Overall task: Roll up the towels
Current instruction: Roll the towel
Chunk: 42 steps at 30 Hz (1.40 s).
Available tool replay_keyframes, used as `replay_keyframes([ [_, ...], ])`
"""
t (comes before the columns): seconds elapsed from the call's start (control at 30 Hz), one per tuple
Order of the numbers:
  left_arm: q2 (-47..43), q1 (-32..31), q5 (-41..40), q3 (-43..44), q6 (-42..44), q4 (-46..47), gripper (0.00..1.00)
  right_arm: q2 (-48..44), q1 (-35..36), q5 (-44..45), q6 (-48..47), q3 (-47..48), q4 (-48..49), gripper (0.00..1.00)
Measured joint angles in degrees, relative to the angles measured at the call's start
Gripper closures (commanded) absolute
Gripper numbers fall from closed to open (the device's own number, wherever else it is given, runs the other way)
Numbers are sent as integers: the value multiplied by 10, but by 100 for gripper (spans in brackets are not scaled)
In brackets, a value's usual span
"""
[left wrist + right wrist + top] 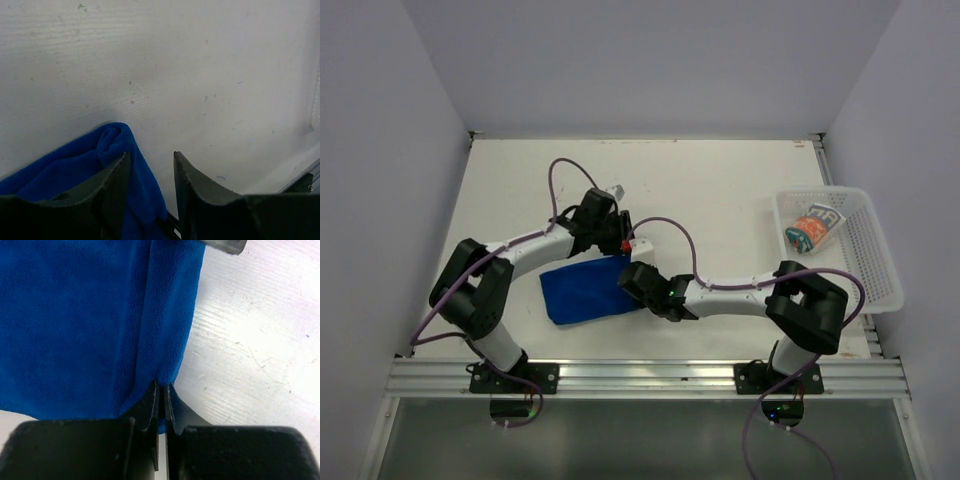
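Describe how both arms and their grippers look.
The left arm and right arm have white tube-like links between bulky black joints, on black base plates. A thin purple cable loops along each. The left gripper and right gripper have dark, flat, tapering fingers. A small red spot shows near the left wrist.

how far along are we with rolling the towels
Looks done: the patterned towel sits bundled in the basket. In hand: the right gripper is shut on the edge of the blue towel, the left gripper open beside its curled corner. Left: it lies mostly flat, unrolled.
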Motion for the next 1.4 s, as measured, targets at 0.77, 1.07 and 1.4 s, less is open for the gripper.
replay_keyframes([
  [0.77,97,-73,-155,104,73,-111,57,7,0,17,41,-35,59,100],
  [1.07,105,-73,-158,104,86,-108,66,-2,0,30,63,-63,99,100],
  [1.4,105,-74,-168,104,97,-111,66,-6,3,47,86,-77,115,100],
])
